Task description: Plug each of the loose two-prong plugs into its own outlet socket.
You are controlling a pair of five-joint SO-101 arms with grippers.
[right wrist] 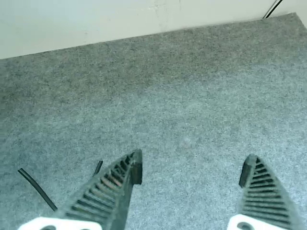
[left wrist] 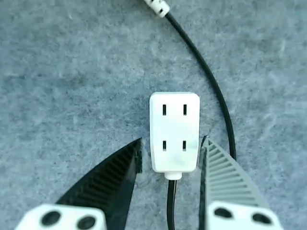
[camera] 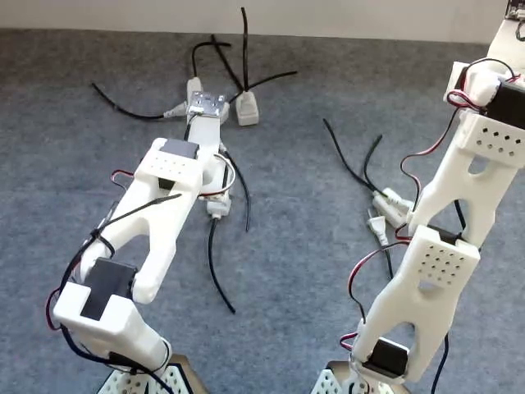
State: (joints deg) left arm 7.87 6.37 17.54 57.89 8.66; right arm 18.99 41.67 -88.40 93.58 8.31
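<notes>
A white outlet socket (left wrist: 174, 132) with two pairs of slots lies flat on the grey carpet, its black cord running back under the wrist. My left gripper (left wrist: 171, 146) is open, one finger on each side of the socket's cord end, close to it but apart. From above, the left gripper (camera: 205, 105) hovers a little left of centre among white sockets (camera: 247, 108). A white socket (camera: 216, 207) lies under the left arm. Two white two-prong plugs (camera: 392, 201) (camera: 377, 226) lie beside the right arm. My right gripper (right wrist: 189, 165) is open above bare carpet, holding nothing.
Black cords (camera: 238, 49) fan out from the sockets at the back. Another black cord (left wrist: 216, 86) curves past the socket to a white ribbed end (left wrist: 156, 5). A loose cord end (right wrist: 36, 189) lies near the right gripper. A pale wall (right wrist: 96, 19) borders the carpet.
</notes>
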